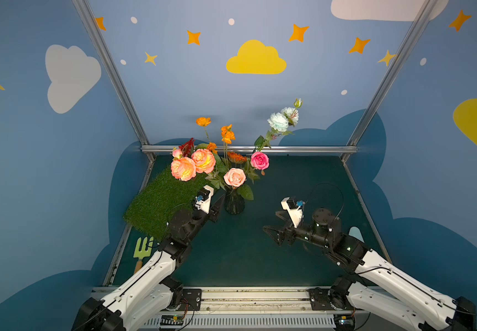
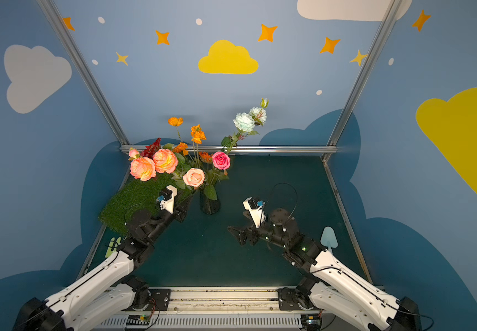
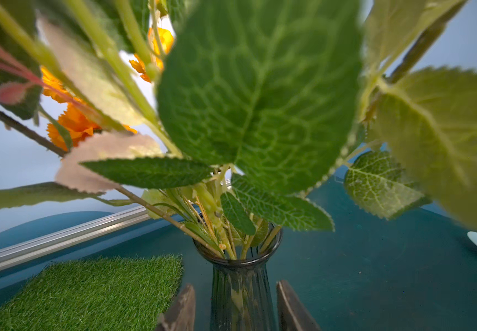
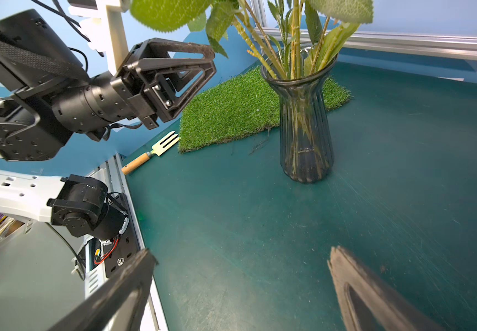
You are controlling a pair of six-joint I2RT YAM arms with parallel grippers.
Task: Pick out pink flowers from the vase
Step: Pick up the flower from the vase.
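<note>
Left fingers (image 3: 183,309), half apart and empty, faced the vase (image 3: 240,295); right fingers (image 4: 122,292) gaped wide. Pink flowers (image 1: 234,177) all stood inside; closing on a stem seemed next.

I read the vase (image 4: 306,129) as glossy ribbed glass, the grass mat (image 4: 231,111) as rough plastic turf, the tabletop (image 4: 260,217) matt, scuffed.

One vase (image 1: 234,204), perhaps five pink flowers (image 1: 234,177)
</note>
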